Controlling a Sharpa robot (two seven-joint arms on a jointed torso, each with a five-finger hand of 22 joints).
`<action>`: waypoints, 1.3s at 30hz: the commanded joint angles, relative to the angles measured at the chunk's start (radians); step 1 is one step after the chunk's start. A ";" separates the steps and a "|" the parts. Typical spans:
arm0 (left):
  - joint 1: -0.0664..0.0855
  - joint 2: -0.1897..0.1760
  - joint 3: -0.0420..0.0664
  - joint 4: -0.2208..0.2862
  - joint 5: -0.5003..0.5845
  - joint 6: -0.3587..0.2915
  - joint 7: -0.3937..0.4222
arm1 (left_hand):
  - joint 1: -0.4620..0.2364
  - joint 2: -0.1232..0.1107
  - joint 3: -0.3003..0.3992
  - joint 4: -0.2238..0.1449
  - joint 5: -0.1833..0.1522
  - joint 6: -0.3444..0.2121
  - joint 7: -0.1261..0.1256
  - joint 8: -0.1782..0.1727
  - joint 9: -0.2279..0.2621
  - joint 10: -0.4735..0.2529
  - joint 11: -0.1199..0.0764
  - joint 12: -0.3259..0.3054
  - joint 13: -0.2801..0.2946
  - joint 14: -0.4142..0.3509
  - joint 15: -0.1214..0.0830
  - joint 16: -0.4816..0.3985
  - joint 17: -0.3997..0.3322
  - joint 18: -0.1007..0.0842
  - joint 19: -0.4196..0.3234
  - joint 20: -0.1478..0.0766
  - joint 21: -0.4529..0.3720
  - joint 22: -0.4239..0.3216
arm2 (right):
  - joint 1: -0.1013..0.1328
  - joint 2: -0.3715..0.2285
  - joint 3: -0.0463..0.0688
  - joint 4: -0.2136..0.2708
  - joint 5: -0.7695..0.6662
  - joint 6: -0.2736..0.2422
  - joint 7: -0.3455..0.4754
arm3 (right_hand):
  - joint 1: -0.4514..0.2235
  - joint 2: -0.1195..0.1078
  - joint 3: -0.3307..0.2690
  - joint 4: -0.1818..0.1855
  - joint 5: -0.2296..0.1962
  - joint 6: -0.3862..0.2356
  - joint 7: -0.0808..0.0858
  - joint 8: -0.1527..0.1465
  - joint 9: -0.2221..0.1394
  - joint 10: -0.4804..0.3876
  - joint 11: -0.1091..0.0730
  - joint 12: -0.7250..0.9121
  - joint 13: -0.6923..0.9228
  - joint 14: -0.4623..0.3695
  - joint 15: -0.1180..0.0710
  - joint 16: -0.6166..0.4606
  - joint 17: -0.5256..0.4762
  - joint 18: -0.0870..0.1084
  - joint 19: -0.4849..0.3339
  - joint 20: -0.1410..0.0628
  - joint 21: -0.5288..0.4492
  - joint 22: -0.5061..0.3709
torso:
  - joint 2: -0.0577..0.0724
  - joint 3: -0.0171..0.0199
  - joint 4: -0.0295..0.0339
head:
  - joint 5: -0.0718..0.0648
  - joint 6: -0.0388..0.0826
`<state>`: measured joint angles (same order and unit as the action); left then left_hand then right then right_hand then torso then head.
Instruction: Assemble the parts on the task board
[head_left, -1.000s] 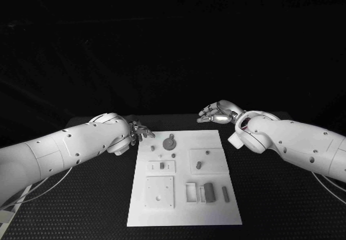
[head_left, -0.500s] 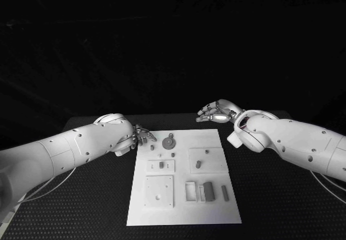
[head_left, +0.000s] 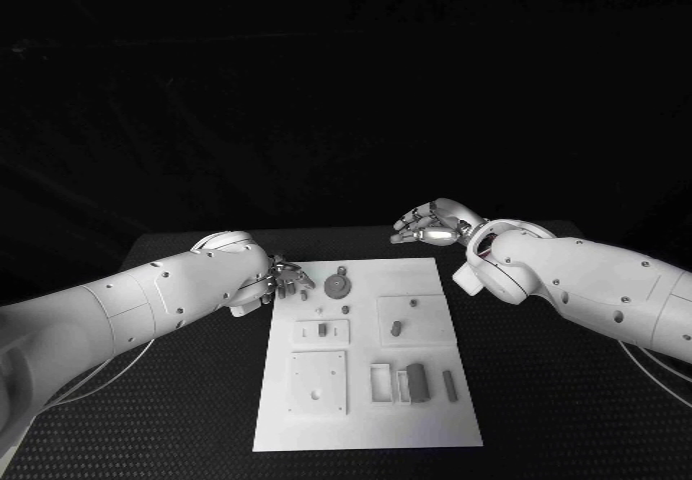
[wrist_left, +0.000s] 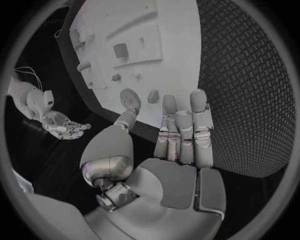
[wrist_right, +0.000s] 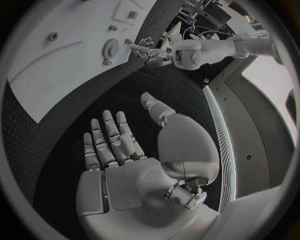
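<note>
The white task board (head_left: 369, 426) lies in the middle of the black table, with grey parts on it: a round disc (head_left: 339, 286), a small peg (head_left: 306, 295), an upright peg (head_left: 397, 327), a block (head_left: 417, 381) and a short bar (head_left: 450, 386). My left hand (head_left: 286, 277) hovers at the board's far left corner, fingers curled, holding nothing. In the left wrist view its fingers (wrist_left: 182, 131) reach over the board's edge near the disc (wrist_left: 129, 96). My right hand (head_left: 421, 228) is spread, palm showing, beyond the board's far edge; its palm (wrist_right: 115, 150) is empty.
Square plates are fixed on the board at the near left (head_left: 319, 383) and the middle right (head_left: 414, 320). A small open frame (head_left: 382, 384) stands beside the block. Black textured table (head_left: 548, 400) surrounds the board on all sides.
My left hand has moved a little to the right, closer to the board's far left corner and the disc. The right hand has stayed in place. No part has moved.
</note>
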<state>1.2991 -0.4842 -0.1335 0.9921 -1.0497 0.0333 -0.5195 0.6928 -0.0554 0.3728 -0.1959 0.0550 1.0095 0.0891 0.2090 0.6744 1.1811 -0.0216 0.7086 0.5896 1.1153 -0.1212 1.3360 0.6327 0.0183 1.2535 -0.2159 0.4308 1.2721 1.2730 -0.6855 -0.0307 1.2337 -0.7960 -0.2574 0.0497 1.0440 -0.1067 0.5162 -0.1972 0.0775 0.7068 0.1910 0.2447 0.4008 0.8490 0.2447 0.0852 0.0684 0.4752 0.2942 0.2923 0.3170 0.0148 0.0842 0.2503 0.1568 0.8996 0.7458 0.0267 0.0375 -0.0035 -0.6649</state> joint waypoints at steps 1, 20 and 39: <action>0.000 0.005 0.001 -0.003 -0.006 0.026 0.007 | 0.004 0.013 0.002 -0.009 -0.003 0.008 0.002 0.008 -0.002 0.007 0.001 0.004 0.000 -0.001 -0.007 0.007 0.001 0.037 0.006 -0.005 0.004 0.003 | 0.000 0.001 0.000 0.001 0.000 0.011 0.007 | -0.006 -0.001 -0.002 0.006 0.002 -0.008 0.054 0.005 -0.001 0.002 0.001 -0.006 0.000 -0.008 -0.001 -0.004 -0.001 -0.015 -0.007 -0.001 -0.002 -0.001 | -0.001 -0.0002 0.0004 | 0.000 -0.001; -0.015 0.021 0.001 -0.027 -0.006 0.019 0.023 | 0.054 0.031 0.054 -0.014 -0.004 0.019 -0.001 0.020 -0.014 0.019 -0.001 0.002 -0.006 0.011 -0.010 0.009 -0.002 0.032 0.018 -0.008 0.008 0.017 | 0.000 0.002 0.000 0.001 0.000 0.012 0.006 | -0.006 -0.001 -0.002 0.006 0.002 -0.008 0.054 0.006 -0.001 0.002 0.001 -0.006 0.000 -0.008 -0.001 -0.004 -0.001 -0.015 -0.008 -0.001 -0.003 -0.005 | -0.001 -0.0005 0.0009 | -0.003 -0.004; -0.016 0.027 0.001 -0.029 0.007 0.016 0.032 | 0.075 0.042 0.071 -0.022 -0.004 0.020 -0.001 0.024 -0.017 0.020 -0.001 0.000 -0.009 0.014 -0.010 0.010 -0.003 0.031 0.020 -0.009 0.008 0.023 | -0.001 0.002 0.000 0.002 0.000 0.013 0.006 | -0.006 -0.001 -0.003 0.007 0.002 -0.008 0.054 0.006 -0.002 0.002 0.001 -0.006 0.000 -0.009 -0.001 -0.004 -0.001 -0.015 -0.008 -0.001 -0.003 -0.003 | -0.001 0.0001 0.0016 | -0.004 -0.005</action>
<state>1.2827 -0.4608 -0.1333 0.9625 -1.0493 0.0430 -0.5025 0.7596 -0.0113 0.4412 -0.2173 0.0550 1.0244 0.0843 0.2287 0.6586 1.1954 -0.0218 0.7085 0.5815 1.1286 -0.1259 1.3399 0.6314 0.0181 1.2674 -0.2229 0.4379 1.2942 1.2728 -0.6841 -0.0307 1.2344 -0.7956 -0.2560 0.0495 1.0440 -0.1067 0.5134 -0.1943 0.0775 0.7068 0.1909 0.2447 0.4000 0.8490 0.2447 0.0851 0.0685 0.4752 0.2942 0.2923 0.3170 0.0148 0.0842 0.2502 0.1568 0.8961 0.7450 0.0265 0.0387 -0.0074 -0.6701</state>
